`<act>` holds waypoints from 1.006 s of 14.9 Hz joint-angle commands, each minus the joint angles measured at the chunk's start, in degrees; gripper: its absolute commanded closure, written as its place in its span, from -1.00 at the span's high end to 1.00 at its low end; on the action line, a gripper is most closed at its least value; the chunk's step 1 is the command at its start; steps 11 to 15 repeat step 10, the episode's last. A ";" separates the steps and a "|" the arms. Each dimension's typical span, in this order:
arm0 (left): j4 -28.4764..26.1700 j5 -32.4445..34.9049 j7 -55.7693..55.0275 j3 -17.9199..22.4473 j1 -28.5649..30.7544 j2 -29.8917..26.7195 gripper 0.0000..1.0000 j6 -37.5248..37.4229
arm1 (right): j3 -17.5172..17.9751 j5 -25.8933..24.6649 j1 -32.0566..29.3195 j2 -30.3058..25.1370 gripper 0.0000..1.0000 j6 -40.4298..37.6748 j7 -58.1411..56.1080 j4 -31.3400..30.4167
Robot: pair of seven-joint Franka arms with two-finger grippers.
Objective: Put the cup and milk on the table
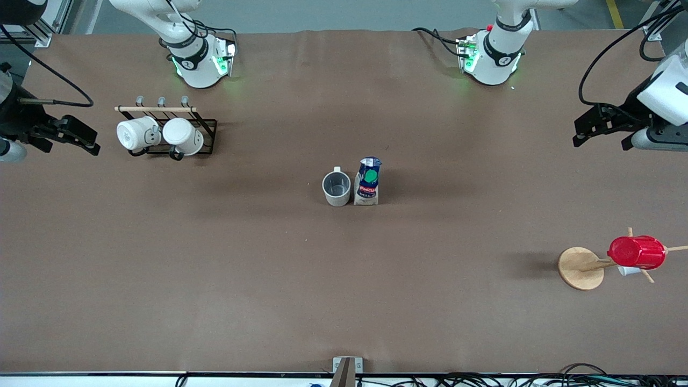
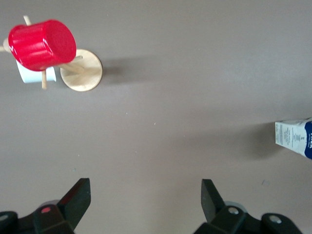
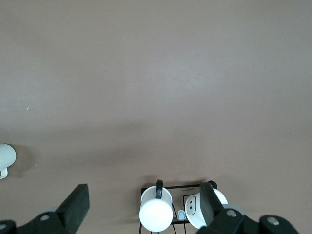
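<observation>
I read this as a robotics lab: two arm bases (image 1: 201,62) bolted on a table (image 1: 269,269) under plain brown covering, loose cables (image 1: 537,379) along its near edge, aluminium framing (image 1: 45,24) at one corner.

Both arms wear glossy white shells with black joint bands; green lights glow at their bases. Black cables trail from them. The left gripper (image 1: 602,128) and right gripper (image 1: 67,137) are black, angular-fingered.
</observation>
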 commanded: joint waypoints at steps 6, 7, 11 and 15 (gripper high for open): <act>2.07 0.04 0.15 -0.50 0.16 0.79 1.00 -1.53 | -0.05 0.75 0.02 -0.34 1.00 -0.29 0.03 1.01; 2.07 0.04 0.07 -0.50 0.16 0.79 1.00 -1.53 | -0.05 0.75 0.11 -0.34 1.00 -0.29 0.03 1.01; 2.07 0.13 -0.20 -0.50 0.16 0.79 1.00 -1.53 | -0.05 0.84 0.02 -0.34 1.00 -0.29 0.03 1.01; 2.07 0.13 -0.20 -0.50 0.16 0.79 1.00 -1.53 | -0.05 0.84 0.02 -0.34 1.00 -0.29 0.03 1.01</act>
